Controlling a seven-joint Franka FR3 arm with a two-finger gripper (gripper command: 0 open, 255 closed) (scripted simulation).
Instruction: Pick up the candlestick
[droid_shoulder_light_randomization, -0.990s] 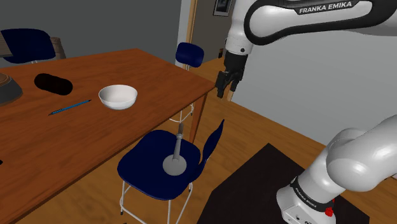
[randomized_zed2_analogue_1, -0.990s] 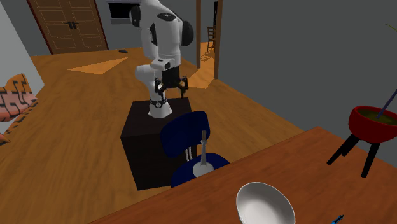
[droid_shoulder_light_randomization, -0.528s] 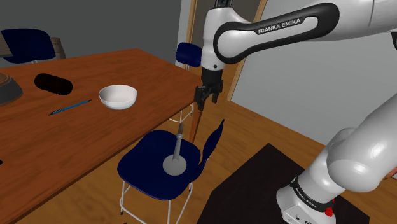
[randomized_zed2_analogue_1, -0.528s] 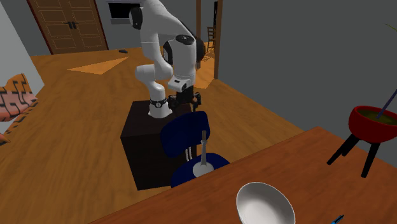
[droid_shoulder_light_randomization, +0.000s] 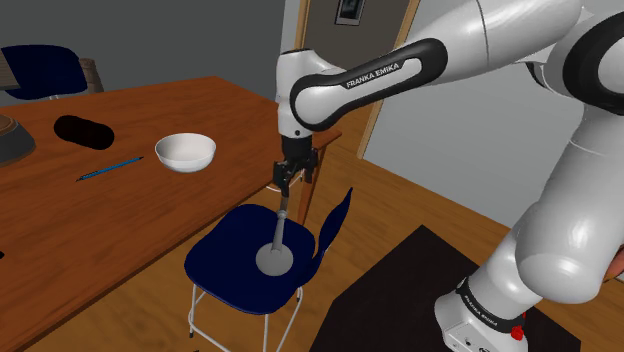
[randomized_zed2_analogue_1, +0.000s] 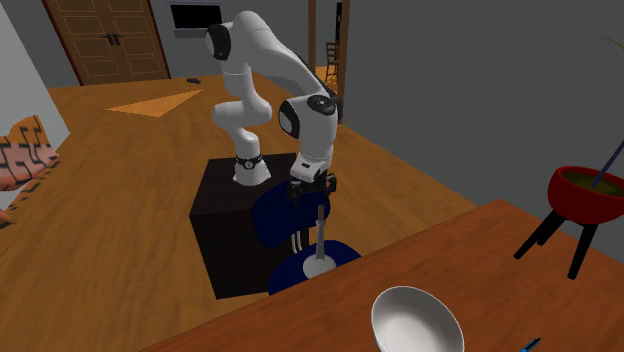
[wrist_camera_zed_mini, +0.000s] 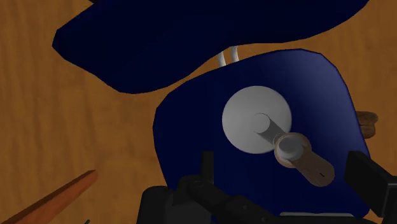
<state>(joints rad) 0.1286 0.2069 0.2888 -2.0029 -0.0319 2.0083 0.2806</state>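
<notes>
A grey candlestick (droid_shoulder_light_randomization: 277, 250) stands upright on the seat of a blue chair (droid_shoulder_light_randomization: 230, 250), a round base with a thin stem. My black gripper (droid_shoulder_light_randomization: 290, 183) hangs just above the stem's top, pointing down, open and holding nothing. In the second exterior view the gripper (randomized_zed2_analogue_1: 312, 196) sits over the candlestick (randomized_zed2_analogue_1: 319, 250), in front of the chair's backrest. From the wrist view the candlestick's round base (wrist_camera_zed_mini: 248, 121) and its top lie a little ahead of the gripper (wrist_camera_zed_mini: 287, 172). Its fingers (wrist_camera_zed_mini: 207, 167) stand wide apart without touching the stem.
Beside the chair, a brown wooden table (droid_shoulder_light_randomization: 60, 220) carries a white bowl (droid_shoulder_light_randomization: 186, 151), a blue pencil (droid_shoulder_light_randomization: 110, 168) and a black cylinder (droid_shoulder_light_randomization: 84, 131). A second blue chair (droid_shoulder_light_randomization: 297, 85) stands past the table's corner. The dark stand (randomized_zed2_analogue_1: 225, 225) is behind the chair. A red planter (randomized_zed2_analogue_1: 585, 193) stands on legs.
The arm has swung to the shoulder view's left and come down, from beside the door frame to just over the candlestick's top. The fingers have stayed open. The candlestick has not moved.
</notes>
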